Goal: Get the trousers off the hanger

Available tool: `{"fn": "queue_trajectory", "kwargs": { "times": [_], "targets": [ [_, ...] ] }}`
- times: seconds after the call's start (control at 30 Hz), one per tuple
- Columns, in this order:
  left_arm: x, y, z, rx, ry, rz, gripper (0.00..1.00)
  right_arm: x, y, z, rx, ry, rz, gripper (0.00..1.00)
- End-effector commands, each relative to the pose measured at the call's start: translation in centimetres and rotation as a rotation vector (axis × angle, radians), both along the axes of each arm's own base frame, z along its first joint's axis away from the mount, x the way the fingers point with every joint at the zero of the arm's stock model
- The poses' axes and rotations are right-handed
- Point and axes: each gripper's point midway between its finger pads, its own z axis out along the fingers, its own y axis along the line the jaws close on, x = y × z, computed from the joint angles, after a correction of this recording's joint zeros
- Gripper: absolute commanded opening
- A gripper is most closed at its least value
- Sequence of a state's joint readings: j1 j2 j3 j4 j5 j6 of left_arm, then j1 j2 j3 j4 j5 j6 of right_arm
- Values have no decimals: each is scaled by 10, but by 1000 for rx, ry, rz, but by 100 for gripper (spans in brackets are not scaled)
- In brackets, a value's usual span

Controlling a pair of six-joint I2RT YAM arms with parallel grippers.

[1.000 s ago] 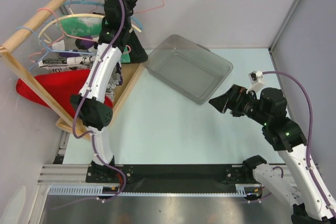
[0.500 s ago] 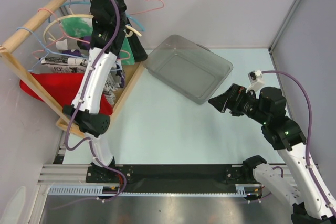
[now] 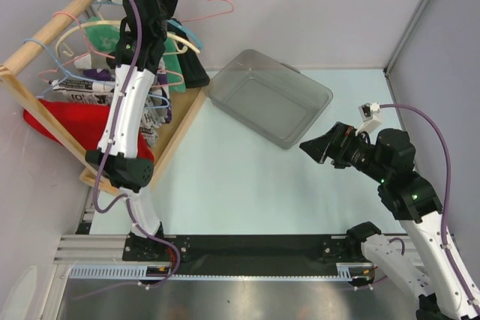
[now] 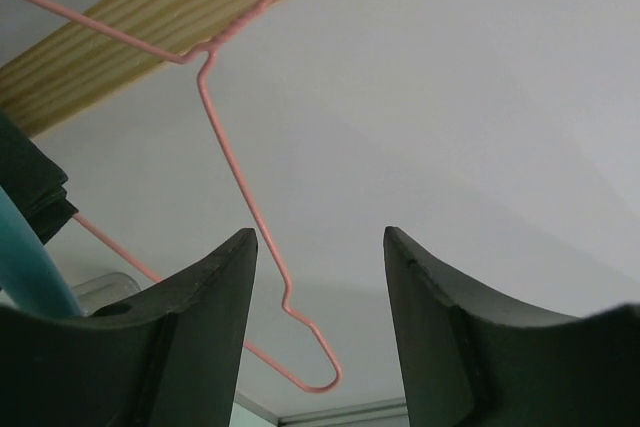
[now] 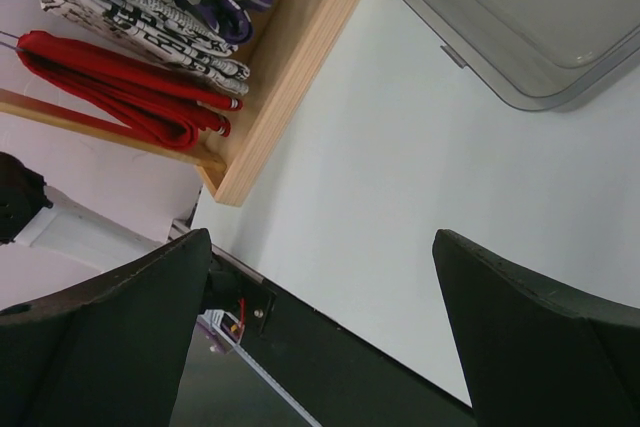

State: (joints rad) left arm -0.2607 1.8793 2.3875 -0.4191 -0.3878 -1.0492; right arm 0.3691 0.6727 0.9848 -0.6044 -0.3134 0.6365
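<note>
Okay, left gripper (image 4: 320, 237): up by the wooden rack's rail (image 3: 45, 34), jaws apart with nothing between them. The thin pink wire hanger (image 4: 228, 172) runs just beside one finger, not gripped.
Right gripper (image 5: 320, 237): jaws wide apart and empty, hovering over the pale table (image 3: 247, 185) toward its right edge, well apart from the rack.
Small black fabric trousers (image 3: 196, 74): hanging at the rack's far right corner, just beside the clear grey plastic bin (image 3: 270, 106). I judge they're on the hanger, since the pink wire runs into dark cloth in my left wrist view.
Risk, swing: nothing steadies the hanger. If I tug the cloth, the hook may hop off the rail.
Risk, snag: the teal-blue hanger arm (image 4: 25, 267) sits right against the trousers, so a pull could drag it along.
Risk, drop: the trousers could fall into the rack's base beside the folded red cloth (image 3: 56, 129), awkward to reach.
Risk, cable: my left arm's purple cable (image 3: 122, 35) loops near the rail and could catch.
</note>
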Motion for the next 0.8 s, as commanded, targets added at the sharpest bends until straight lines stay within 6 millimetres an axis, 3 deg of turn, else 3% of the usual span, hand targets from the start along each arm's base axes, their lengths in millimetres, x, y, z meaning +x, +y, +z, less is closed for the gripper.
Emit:
{"fn": "queue_trajectory", "kwargs": {
  "times": [0.0,0.23,0.47,0.7,0.77],
  "targets": [
    [16,-5,-7,-151,16,-66,62,-4,2,21,29,-52,17,100],
    [38,-3,-28,-212,42,-39,68,-1,3,18,31,-47,13,100],
    [62,-7,-38,-231,9,-35,67,6,9,13,42,-29,24,100],
    [79,-13,-35,-210,-75,-26,62,8,9,12,36,-31,26,100],
    [81,-14,-24,-194,-133,-21,57,9,9,11,33,-27,23,100]
  ]
}}
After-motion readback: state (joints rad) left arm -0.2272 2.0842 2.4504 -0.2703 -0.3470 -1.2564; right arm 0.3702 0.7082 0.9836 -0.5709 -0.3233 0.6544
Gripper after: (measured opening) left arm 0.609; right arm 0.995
